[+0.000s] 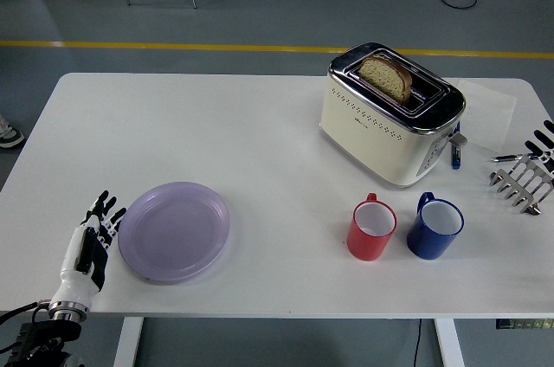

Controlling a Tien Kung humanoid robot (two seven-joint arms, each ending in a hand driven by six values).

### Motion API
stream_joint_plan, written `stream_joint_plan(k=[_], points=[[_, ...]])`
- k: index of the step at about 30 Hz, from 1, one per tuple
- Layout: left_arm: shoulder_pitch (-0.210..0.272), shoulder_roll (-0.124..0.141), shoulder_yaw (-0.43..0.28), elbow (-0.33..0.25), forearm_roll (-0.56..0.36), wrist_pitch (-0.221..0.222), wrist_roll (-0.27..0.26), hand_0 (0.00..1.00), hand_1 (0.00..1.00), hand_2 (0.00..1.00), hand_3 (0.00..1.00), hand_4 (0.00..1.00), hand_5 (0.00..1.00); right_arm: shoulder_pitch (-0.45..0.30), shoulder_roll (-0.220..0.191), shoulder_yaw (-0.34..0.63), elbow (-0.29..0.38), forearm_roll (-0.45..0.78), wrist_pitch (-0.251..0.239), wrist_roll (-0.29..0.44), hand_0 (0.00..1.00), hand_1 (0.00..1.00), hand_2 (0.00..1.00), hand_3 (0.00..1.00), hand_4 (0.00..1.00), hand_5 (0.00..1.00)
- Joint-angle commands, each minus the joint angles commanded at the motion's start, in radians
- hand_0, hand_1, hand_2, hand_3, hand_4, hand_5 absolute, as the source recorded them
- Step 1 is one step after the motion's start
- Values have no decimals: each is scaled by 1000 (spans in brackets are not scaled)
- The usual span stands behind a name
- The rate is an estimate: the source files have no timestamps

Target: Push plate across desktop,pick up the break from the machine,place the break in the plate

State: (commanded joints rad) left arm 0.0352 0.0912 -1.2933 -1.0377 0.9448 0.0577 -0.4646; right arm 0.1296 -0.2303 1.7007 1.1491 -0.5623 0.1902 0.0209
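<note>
left hand (flat) against plate

Table: white, fills the middle of your frame.
Lower left: lilac plate.
Upper right: cream toaster.
Lower right: red mug, blue mug.

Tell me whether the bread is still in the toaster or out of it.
In. The bread stands upright in a slot of the toaster, its top poking above the chrome rim.
</note>
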Motion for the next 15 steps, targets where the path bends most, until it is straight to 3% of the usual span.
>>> stream_joint_plan(k=[15], points=[[-19,2,58,9,-54,-2,-18,821,848,921,979,514,998,3,4,-6,-1,-1,4,1,688,630,648,684,480,582]])
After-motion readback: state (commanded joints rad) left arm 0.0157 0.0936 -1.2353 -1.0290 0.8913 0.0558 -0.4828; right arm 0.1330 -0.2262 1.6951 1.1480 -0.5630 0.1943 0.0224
